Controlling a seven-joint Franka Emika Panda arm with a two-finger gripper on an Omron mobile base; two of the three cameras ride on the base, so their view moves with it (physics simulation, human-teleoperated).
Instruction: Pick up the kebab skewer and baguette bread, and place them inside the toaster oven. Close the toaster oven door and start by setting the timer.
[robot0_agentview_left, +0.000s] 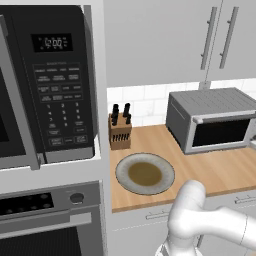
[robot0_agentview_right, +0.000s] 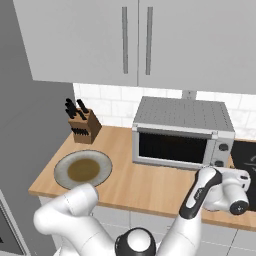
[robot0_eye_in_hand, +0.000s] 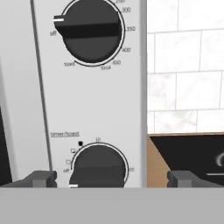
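Observation:
The toaster oven (robot0_agentview_left: 215, 120) (robot0_agentview_right: 182, 132) stands at the back of the wooden counter. Its door (robot0_agentview_right: 172, 147) is up and shut, dark glass facing me. My gripper (robot0_eye_in_hand: 112, 178) hovers close to the oven's right-hand control panel (robot0_agentview_right: 221, 152), open. Its two fingertips (robot0_eye_in_hand: 41, 178) stand wide apart on either side of the lower timer knob (robot0_eye_in_hand: 99, 166) without touching it. The upper temperature knob (robot0_eye_in_hand: 89, 30) points to off. The kebab skewer and baguette bread are out of view.
A grey plate (robot0_agentview_left: 122, 167) (robot0_agentview_right: 62, 167) with a brown centre lies bare on the counter's left. A knife block (robot0_agentview_left: 120, 130) stands behind it. A black microwave (robot0_agentview_left: 45, 85) and built-in oven (robot0_agentview_left: 50, 215) fill the left wall. A black cooktop (robot0_eye_in_hand: 192, 153) lies right of the toaster oven.

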